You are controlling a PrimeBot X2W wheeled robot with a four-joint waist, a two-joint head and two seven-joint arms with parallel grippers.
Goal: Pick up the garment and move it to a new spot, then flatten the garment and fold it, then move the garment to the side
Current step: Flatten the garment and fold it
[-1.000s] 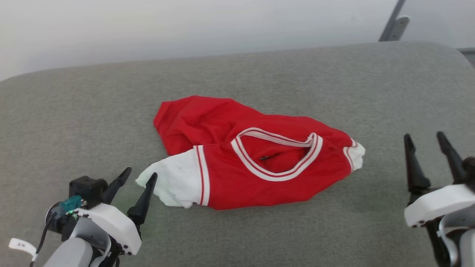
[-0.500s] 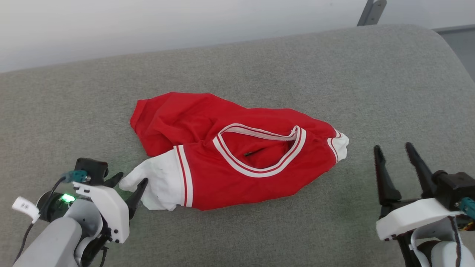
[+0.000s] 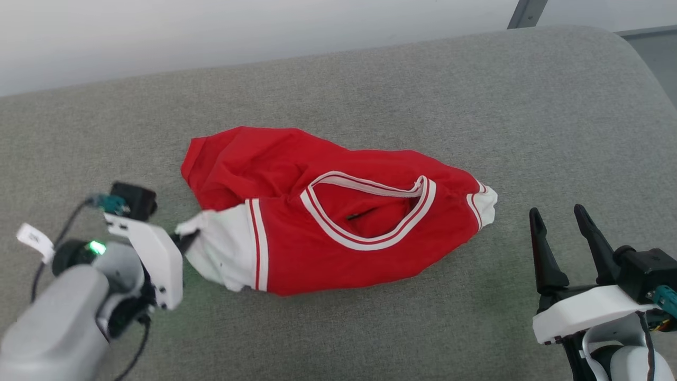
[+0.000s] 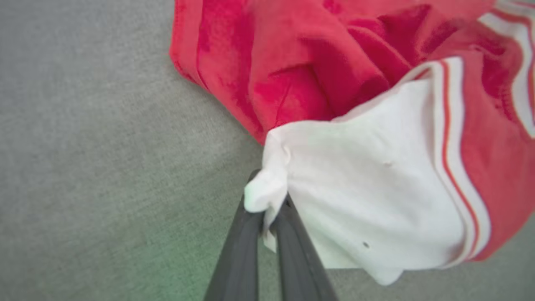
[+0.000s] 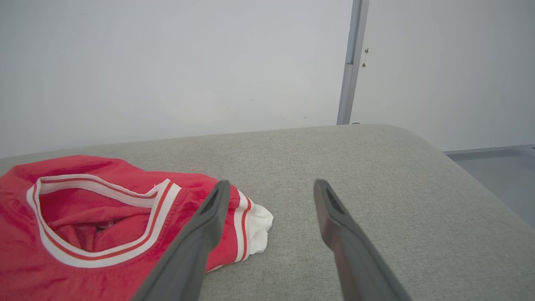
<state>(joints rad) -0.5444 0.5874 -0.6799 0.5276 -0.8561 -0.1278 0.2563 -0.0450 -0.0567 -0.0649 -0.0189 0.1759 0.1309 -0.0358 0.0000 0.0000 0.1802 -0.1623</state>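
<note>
A: Grey padded surface (image 3: 529,106), white wall (image 3: 211,37) behind. Status?

B: Early. I have the left tool (image 4: 267,211) pinching the white sleeve end (image 4: 376,188) of the garment (image 3: 328,222); right tool (image 3: 557,211) spread, empty, nearby. Garment lies crumpled mid-surface, neckline up. Move, flatten, fold, set-aside all pending.

Your head camera looks forward and down from above on the grey cushion (image 3: 370,328), with the garment (image 3: 328,233) near centre. Your left wrist camera sits very close to the garment's white sleeve end (image 4: 376,200), facing down at it. Your right wrist camera looks low across the cushion toward the pale wall (image 5: 167,62). It shares the neckline (image 5: 165,196) with the head view.
</note>
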